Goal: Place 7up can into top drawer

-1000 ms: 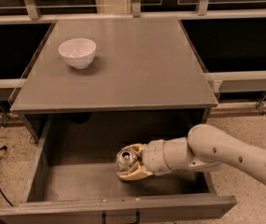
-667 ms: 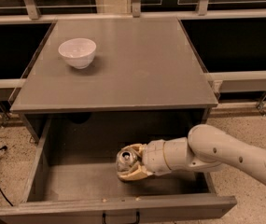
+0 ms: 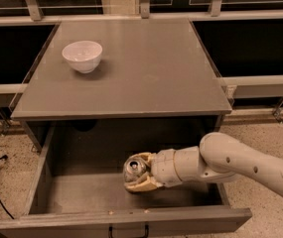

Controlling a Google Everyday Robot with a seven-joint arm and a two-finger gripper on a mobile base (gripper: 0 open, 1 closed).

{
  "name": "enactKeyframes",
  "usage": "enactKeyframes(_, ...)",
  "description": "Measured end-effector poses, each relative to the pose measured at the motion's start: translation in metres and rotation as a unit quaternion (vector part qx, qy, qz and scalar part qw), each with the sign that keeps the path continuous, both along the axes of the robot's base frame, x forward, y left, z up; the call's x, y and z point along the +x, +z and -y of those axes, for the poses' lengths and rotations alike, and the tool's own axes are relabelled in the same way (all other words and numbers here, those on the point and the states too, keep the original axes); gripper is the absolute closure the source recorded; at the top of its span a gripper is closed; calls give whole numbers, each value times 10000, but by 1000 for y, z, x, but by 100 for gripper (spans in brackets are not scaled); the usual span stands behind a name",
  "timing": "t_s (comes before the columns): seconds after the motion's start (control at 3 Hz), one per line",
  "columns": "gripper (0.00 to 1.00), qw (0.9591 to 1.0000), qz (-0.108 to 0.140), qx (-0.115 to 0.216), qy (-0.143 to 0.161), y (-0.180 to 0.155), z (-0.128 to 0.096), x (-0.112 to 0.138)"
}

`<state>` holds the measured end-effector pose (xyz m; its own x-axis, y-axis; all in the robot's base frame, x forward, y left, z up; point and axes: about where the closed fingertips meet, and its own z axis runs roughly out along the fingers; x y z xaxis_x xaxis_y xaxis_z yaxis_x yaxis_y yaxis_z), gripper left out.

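Only the grip has opened in the last second: the small, dented silver 7up can (image 3: 135, 166) stays low inside the wide grey top drawer (image 3: 126, 218), between the fingers of the cream tool (image 3: 138, 174). Letting go is under way. The white bowl (image 3: 82, 56) sits on the grey table (image 3: 156, 78).

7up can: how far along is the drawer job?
Done: top drawer open, 7up can down inside it, right of centre. In hand: claw opening around the can; whether it touches the drawer floor is unclear. Left: finish releasing and withdraw.
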<state>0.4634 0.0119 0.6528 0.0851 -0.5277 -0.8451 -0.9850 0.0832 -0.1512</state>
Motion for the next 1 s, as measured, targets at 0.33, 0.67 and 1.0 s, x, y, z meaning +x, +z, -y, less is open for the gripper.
enactKeyframes(0.33,4,10000,0,0,0,0,0,0)
enactKeyframes(0.67,0,10000,0,0,1,0,0,0)
enactKeyframes(1.0,0,10000,0,0,1,0,0,0)
